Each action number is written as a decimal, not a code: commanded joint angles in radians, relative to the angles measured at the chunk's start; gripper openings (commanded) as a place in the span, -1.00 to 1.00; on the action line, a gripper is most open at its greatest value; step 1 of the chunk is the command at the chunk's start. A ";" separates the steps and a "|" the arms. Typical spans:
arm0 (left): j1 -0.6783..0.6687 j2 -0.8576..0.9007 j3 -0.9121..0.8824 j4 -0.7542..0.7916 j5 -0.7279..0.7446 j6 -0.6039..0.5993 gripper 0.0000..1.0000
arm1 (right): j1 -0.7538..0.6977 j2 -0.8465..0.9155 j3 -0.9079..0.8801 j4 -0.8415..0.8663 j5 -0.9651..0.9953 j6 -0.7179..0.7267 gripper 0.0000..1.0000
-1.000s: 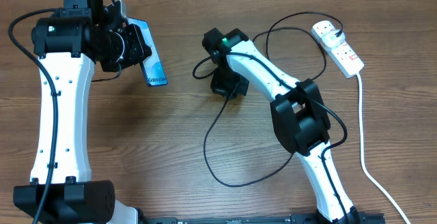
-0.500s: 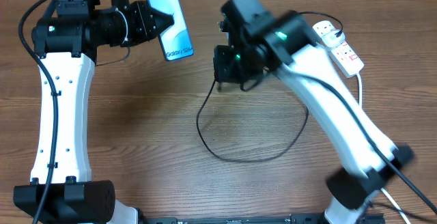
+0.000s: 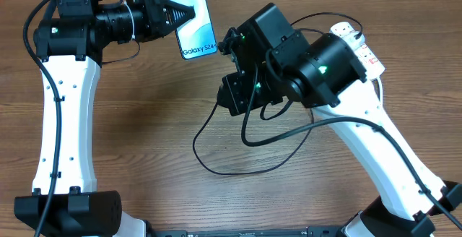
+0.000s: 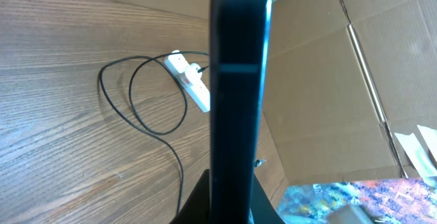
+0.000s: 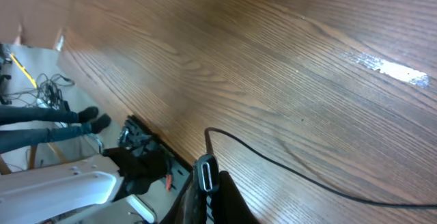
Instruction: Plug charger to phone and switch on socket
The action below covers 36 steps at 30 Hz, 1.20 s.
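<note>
My left gripper is shut on the phone and holds it in the air at the top centre, light blue screen facing up. In the left wrist view the phone stands edge-on as a dark bar between the fingers. My right gripper hangs over the table's middle, shut on the charger's small plug tip. The black charger cable loops across the table and runs back to the socket, a white strip at the far right, partly hidden by my right arm. The socket also shows in the left wrist view.
The socket's white cord trails down the right side toward the front edge. Cardboard stands beyond the table's far edge. The right arm's bulky wrist hangs over the table's centre right.
The left arm has carried the phone up and to the right. The right arm has swung over the table, lifting the plug tip and dragging the cable loop leftward.
</note>
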 commanded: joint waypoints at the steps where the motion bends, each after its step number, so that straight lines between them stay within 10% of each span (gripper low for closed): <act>1: -0.001 -0.010 0.006 -0.040 -0.121 0.015 -0.92 | 0.005 0.004 -0.101 0.032 0.021 -0.016 -0.93; 7: -0.001 -0.010 0.006 -0.183 -0.441 0.022 -0.92 | 0.003 0.005 -0.422 0.252 0.054 0.058 -0.93; 15: -0.001 -0.010 0.006 -0.222 -0.492 0.057 -0.92 | -0.002 0.008 -0.717 0.555 0.172 0.193 -0.92; 19: -0.001 -0.010 0.006 -0.226 -0.537 0.056 -0.92 | -0.003 0.014 -0.745 0.613 0.258 0.304 -0.32; 23: -0.001 -0.009 0.006 -0.240 -0.594 0.056 -0.92 | -0.005 0.023 -0.689 0.580 0.259 0.336 0.27; 36: -0.001 -0.008 0.006 -0.271 -0.615 0.056 -0.92 | -0.160 0.404 0.042 0.096 0.198 0.359 0.42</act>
